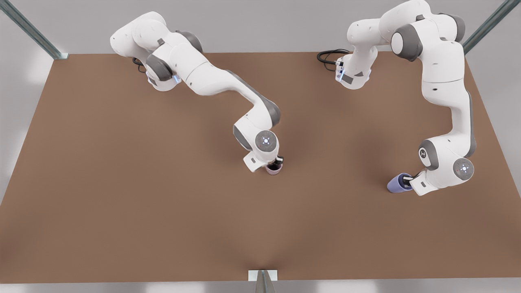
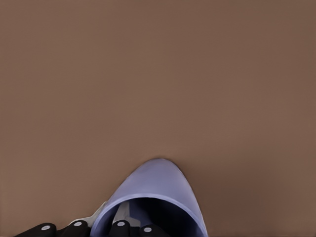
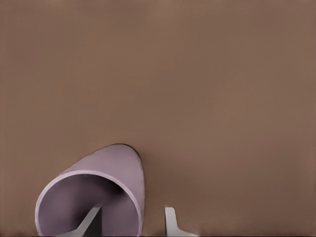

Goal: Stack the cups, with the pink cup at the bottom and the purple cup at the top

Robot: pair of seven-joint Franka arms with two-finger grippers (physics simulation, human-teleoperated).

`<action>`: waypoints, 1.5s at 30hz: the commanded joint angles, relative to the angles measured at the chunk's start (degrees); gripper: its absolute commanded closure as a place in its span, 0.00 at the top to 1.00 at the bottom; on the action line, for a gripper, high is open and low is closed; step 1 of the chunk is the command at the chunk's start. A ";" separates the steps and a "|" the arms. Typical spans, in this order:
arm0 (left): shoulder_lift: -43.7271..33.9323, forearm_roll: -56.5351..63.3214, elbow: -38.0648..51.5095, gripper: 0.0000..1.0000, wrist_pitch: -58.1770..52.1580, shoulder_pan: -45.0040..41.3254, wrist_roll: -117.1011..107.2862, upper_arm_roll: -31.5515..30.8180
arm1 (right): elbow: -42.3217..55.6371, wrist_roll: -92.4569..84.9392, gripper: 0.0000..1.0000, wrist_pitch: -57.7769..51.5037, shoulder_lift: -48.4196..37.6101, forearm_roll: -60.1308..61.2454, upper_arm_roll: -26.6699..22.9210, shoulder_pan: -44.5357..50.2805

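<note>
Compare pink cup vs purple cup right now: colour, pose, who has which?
Colour: the pink cup is dusty mauve, the purple cup periwinkle.
Pose: in the front view the pink cup looks roughly upright under its wrist, while the purple cup is tilted, base toward that view's left.
Holder: the right end effector straddles the pink cup's wall near the table's centre; the left end effector grips the purple cup's rim at the front view's right.
Shared: same tapered handleless shape.

Front cam sits high, looking steeply down over the whole brown table (image 1: 122, 203) and both arms. Each wrist cam hangs close above its own cup, facing the tabletop; table's the shared bit.
</note>
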 commanded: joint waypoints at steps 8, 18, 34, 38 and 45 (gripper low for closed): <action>-8.11 -0.64 11.25 0.21 -25.86 -10.59 -16.39 -1.23 | -22.93 -14.74 1.00 -0.87 -27.78 -0.26 -3.23 -9.12; -6.00 -3.98 18.20 0.21 -25.26 -17.19 -63.60 -25.40 | -25.77 -57.82 1.00 -12.47 -43.54 -7.12 -4.99 -41.39; 1.38 -1.52 21.36 0.21 -20.26 -24.58 -70.28 -25.31 | -23.13 -58.09 1.00 -12.38 -42.31 -6.94 -6.66 -42.88; 1.47 -1.52 20.92 0.21 -20.43 -24.58 -70.19 -25.31 | -23.13 -58.09 1.00 -12.38 -42.31 -6.95 -6.66 -42.97; 2.35 -1.52 20.92 0.21 -20.87 -24.84 -70.19 -25.31 | -23.13 -58.00 1.00 -12.29 -42.05 -6.95 -6.66 -42.97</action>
